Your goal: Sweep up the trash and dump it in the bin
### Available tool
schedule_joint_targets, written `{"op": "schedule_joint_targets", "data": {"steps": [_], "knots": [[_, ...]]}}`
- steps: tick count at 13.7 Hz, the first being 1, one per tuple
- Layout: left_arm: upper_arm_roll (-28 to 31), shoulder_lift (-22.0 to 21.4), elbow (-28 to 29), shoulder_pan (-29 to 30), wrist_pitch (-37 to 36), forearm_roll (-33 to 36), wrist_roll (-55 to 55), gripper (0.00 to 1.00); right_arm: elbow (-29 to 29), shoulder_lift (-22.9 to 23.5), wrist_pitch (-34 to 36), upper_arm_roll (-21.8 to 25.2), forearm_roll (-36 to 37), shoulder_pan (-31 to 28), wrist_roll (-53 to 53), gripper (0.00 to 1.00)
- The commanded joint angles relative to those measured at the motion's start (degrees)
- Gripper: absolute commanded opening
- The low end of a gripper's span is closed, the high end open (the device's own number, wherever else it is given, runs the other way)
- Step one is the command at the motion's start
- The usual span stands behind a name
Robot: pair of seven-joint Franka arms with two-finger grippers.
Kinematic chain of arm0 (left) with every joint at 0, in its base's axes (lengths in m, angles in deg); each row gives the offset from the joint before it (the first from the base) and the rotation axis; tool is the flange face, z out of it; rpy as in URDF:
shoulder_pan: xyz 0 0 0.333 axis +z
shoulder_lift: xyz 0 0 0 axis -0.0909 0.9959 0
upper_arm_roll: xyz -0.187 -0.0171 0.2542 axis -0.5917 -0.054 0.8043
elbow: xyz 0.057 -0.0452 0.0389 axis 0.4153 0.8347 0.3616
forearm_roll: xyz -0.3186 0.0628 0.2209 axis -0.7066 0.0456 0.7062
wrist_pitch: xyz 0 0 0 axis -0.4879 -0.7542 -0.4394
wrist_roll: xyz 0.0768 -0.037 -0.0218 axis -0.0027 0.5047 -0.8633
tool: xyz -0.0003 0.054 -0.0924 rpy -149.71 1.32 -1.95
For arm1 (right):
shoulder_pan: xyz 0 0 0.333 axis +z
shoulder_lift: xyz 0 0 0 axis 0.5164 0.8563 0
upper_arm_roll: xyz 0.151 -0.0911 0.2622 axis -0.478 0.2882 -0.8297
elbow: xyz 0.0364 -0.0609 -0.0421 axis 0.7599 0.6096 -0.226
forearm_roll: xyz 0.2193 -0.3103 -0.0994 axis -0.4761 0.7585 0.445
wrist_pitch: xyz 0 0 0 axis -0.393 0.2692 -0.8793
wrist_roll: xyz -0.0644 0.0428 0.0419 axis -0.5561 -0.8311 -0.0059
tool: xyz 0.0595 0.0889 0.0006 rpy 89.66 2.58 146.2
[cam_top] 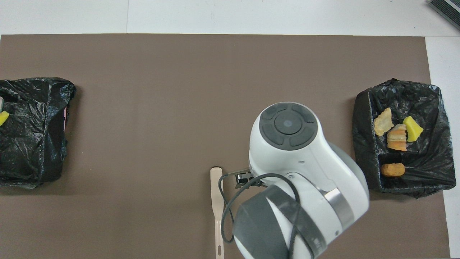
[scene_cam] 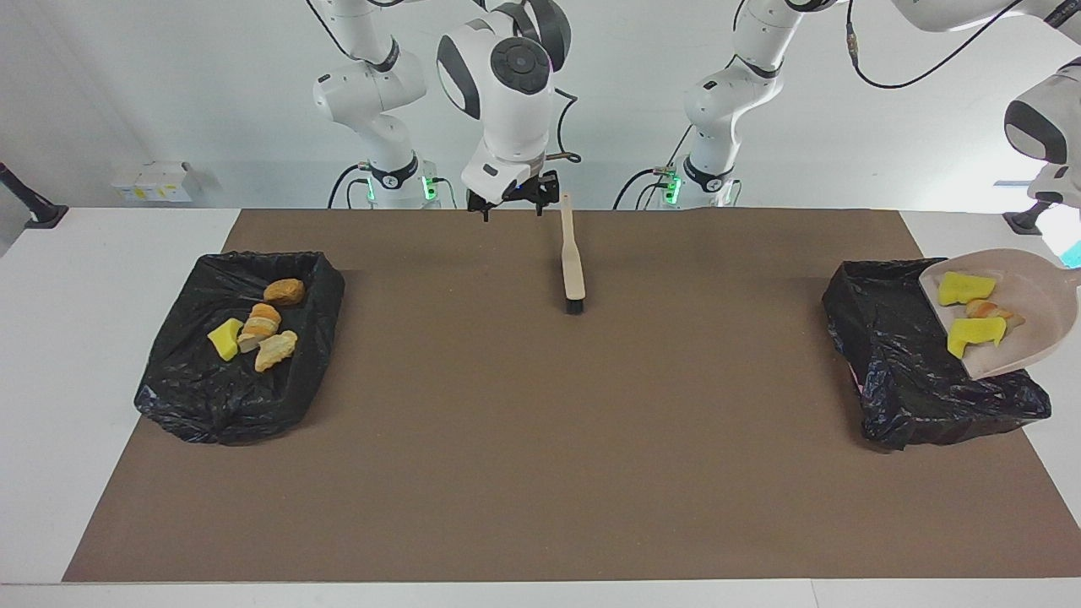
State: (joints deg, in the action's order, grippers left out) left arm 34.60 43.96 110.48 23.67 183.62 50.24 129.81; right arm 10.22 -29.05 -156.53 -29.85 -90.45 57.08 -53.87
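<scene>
Nearest the robots: right end effector (scene_cam: 511, 203) (cam_top: 244, 177) spread wide, pinching nothing, raised over the robots' edge of the brown mat (scene_cam: 540, 473) (cam_top: 179, 90). Just beside it, toward the left arm's end: handle tip of the beige brush (scene_cam: 573, 262) (cam_top: 216, 212), apart from the fingers; lies flat on the mat, runs straight away from the robots, ends in black bristles at the end farthest from that end effector. Well apart from it, at the right arm's end of the worktop (scene_cam: 76, 338): black-lined bin (scene_cam: 228, 397) (cam_top: 431, 97), with four trash pieces (scene_cam: 253, 325) (cam_top: 395, 138) inside, one yellow chunk and three bread-like lumps. At the left arm's end, equally far off: other bin (scene_cam: 895, 371) (cam_top: 32, 126), also lined in black. Above its outer half hangs the beige dustpan (scene_cam: 1034, 291), tilted, with three trash pieces (scene_cam: 975, 329) on it, two yellow chunks and one bread-like lump between them. Handle runs off the facing view's edge under the left arm (scene_cam: 1043, 127). Left end effector itself out of sight there; pressed together, gripping that handle. Farthest from the robots: only bare mat.
</scene>
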Motion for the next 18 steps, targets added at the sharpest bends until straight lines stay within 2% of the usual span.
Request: {"op": "schedule_joint_targets", "data": {"steps": [1,5,9,12,18], "knots": [[0.08,-1.96,0.01,-0.85,-2.91,4.42,-3.8,0.0,-4.74,0.57,1.92,-0.54,1.06,-5.75,7.43,1.0],[-0.01,-5.39,0.01,-3.74,-6.77,12.76,-4.15,0.0,-6.85,0.4,2.18,0.17,4.91,-12.18,19.3,1.0],[-0.18,-6.19,0.1,-7.52,-14.34,20.06,-12.5,0.0,-8.96,-0.13,1.75,1.74,7.03,-17.1,26.97,1.0],[-0.19,-6.19,0.1,-11.03,-18.29,22.88,-12.86,0.0,-9.23,-0.31,1.22,2.97,12.38,-19.39,26.98,1.0],[-0.62,-6.1,-1.48,-13.33,-20.33,21.31,-12.95,0.0,-9.41,-3.03,1.57,8.95,10.21,-20.45,25.32,1.0]]}}
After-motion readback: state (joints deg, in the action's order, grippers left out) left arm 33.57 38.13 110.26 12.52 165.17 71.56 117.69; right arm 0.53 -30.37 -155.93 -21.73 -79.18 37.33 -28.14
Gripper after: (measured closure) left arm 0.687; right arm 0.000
